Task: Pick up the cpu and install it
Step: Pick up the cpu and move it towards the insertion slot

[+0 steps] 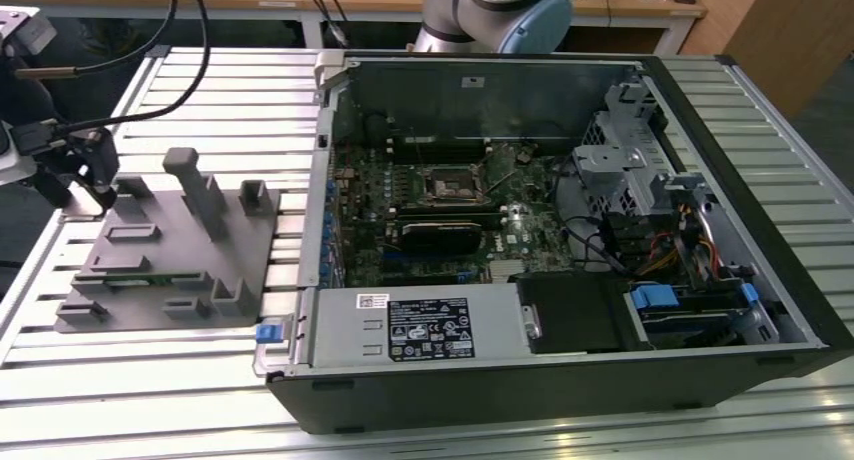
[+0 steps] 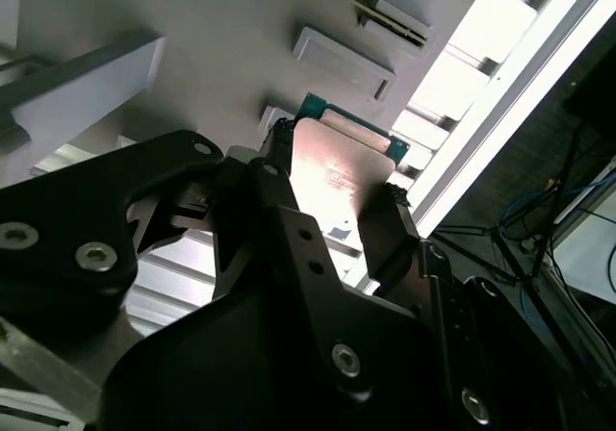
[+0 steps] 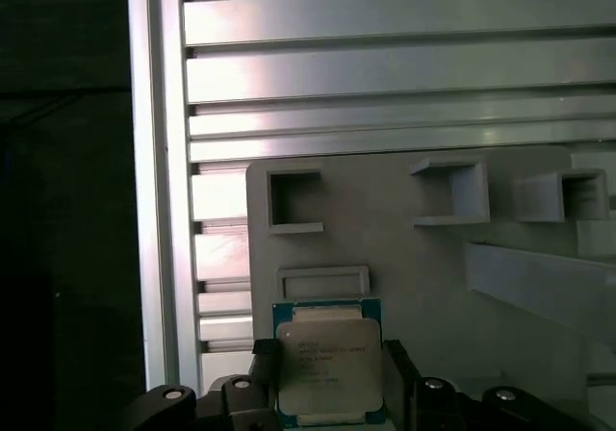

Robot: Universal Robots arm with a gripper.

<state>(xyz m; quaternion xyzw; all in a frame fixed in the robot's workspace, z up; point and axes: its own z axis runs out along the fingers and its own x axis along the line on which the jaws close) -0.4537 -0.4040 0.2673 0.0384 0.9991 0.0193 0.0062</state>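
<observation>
Pickup is in hand: the fingers (image 3: 262, 359) of the gripper (image 3: 329, 354) pinch the cpu (image 3: 327, 378) by opposite edges over the grey fixture (image 3: 433, 287), at the exterior view's left on the worktop (image 1: 134, 400). It is lifted. Farther right, the socket (image 1: 451, 183) lies in the open case (image 1: 534, 405). Seating there calls for level, square alignment.

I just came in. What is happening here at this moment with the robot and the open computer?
A robot arm is working over the grey fixture plate, which lies on the slatted aluminium table at the exterior view's left of the open computer case. Its pincer has one finger on each side of the cpu and appears shut on it. The chip is lifted off the plate. It is not yet at the motherboard socket.
</observation>
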